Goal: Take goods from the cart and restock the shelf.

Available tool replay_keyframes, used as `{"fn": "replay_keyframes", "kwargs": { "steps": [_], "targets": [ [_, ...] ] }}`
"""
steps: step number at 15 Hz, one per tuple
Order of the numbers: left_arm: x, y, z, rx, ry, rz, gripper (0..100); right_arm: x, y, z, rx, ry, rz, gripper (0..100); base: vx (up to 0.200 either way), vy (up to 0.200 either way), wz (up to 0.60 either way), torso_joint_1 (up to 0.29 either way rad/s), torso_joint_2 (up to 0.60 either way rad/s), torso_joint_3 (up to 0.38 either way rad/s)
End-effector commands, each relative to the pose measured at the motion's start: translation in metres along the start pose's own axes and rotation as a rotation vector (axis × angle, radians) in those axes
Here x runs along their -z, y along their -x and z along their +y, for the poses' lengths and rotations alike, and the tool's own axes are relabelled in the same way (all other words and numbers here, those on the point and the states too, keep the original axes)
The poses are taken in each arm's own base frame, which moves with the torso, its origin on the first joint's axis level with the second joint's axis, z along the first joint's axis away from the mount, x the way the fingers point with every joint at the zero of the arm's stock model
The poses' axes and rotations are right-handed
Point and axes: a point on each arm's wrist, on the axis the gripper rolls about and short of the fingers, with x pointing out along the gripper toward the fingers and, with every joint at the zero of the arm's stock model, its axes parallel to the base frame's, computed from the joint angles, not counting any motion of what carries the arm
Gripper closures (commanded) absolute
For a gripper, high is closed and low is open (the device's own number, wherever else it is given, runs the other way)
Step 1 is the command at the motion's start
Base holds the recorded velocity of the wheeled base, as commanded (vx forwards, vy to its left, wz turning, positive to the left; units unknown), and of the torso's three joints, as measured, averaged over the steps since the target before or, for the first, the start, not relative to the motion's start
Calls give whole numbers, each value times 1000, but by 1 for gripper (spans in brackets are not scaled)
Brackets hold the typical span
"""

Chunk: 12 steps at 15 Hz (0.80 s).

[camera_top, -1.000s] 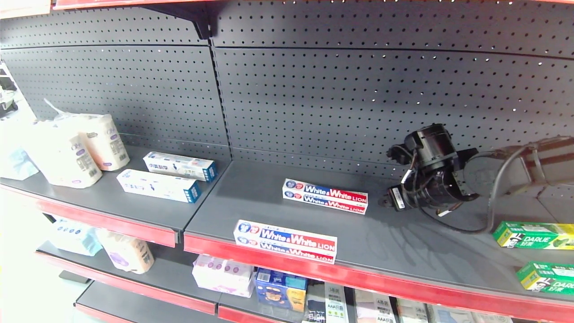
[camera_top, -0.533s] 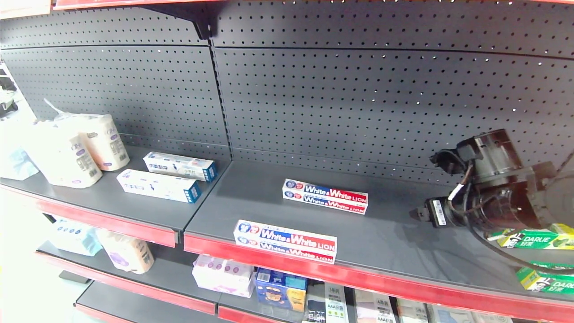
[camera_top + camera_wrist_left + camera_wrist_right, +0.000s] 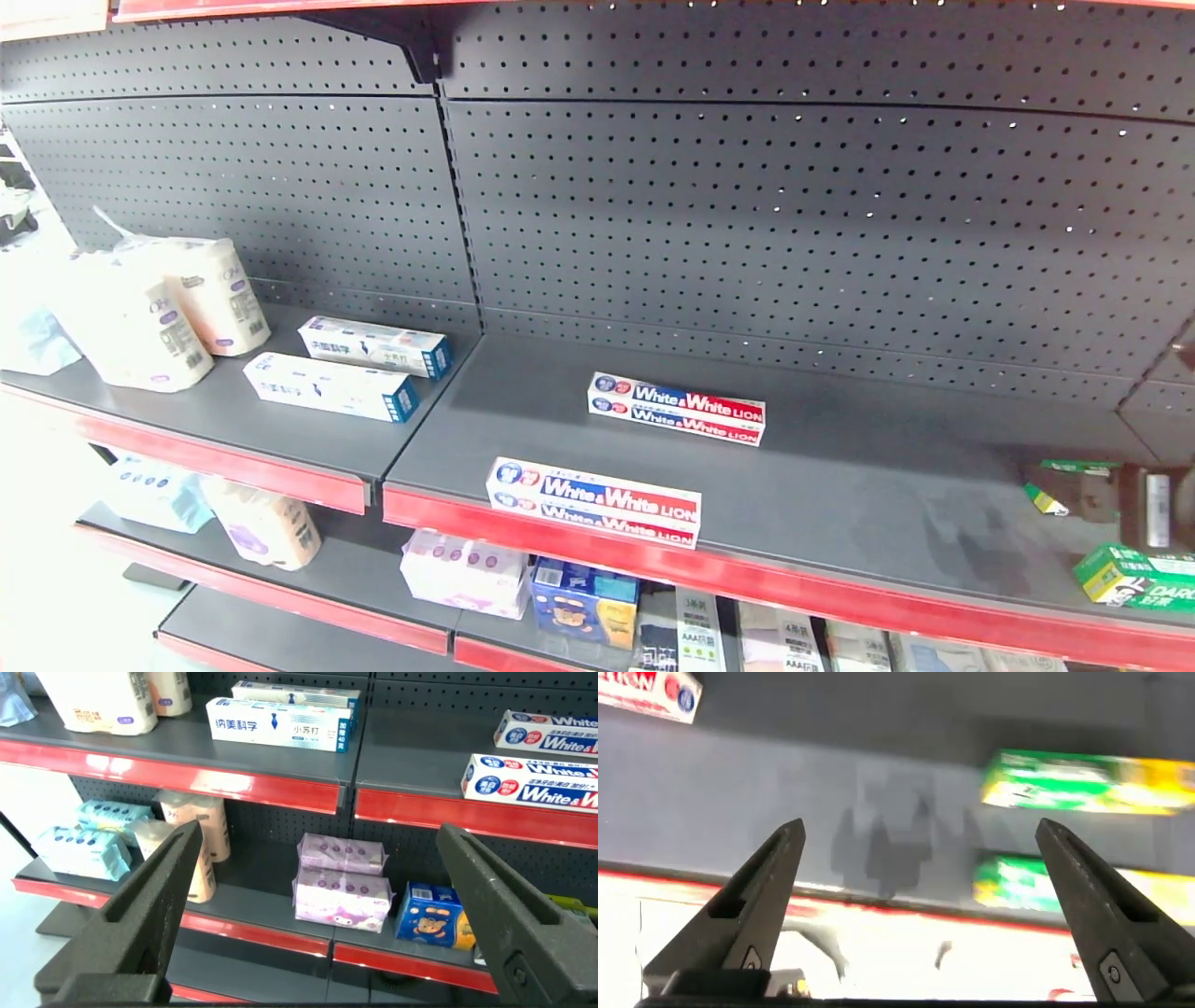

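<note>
Two red, white and blue toothpaste boxes lie on the grey shelf [image 3: 840, 485]: one farther back [image 3: 677, 408], one at the front edge [image 3: 594, 500]. Both boxes [image 3: 533, 775] are also in the left wrist view, on the shelf above the open left gripper [image 3: 322, 915], which holds nothing in front of the lower shelves. My right gripper [image 3: 915, 905] is open and holds nothing above the shelf's front edge, beside two green toothpaste boxes [image 3: 1074, 782] [image 3: 1036, 882]. A blurred part of the right arm [image 3: 1153, 509] at the head view's right edge covers part of one green box [image 3: 1055, 485].
Two blue and white toothpaste boxes [image 3: 376, 345] [image 3: 330, 385] and tissue packs [image 3: 159, 308] sit on the shelf section to the left. Lower shelves hold a purple tissue pack [image 3: 343, 879], a blue box [image 3: 430, 917] and more packs [image 3: 89, 840]. A pegboard wall [image 3: 747, 205] backs the shelf.
The right arm has drawn back from the middle of the shelf to the right, and now only a blurred part shows at the head view's right edge. The boxes have not moved.
</note>
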Motion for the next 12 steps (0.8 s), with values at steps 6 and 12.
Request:
{"fn": "replay_keyframes", "kwargs": {
  "steps": [6, 12],
  "targets": [
    [0, 0, 0, -1, 0, 1, 0, 32, 57, -29, 51, 23, -203, 0, 0, 0, 0, 0, 0, 0],
    [0, 0, 0, -1, 0, 1, 0, 36, 66, -30, 64, 94, -235, 0, 0, 0, -200, -1, 1, 0]
  ]
}}
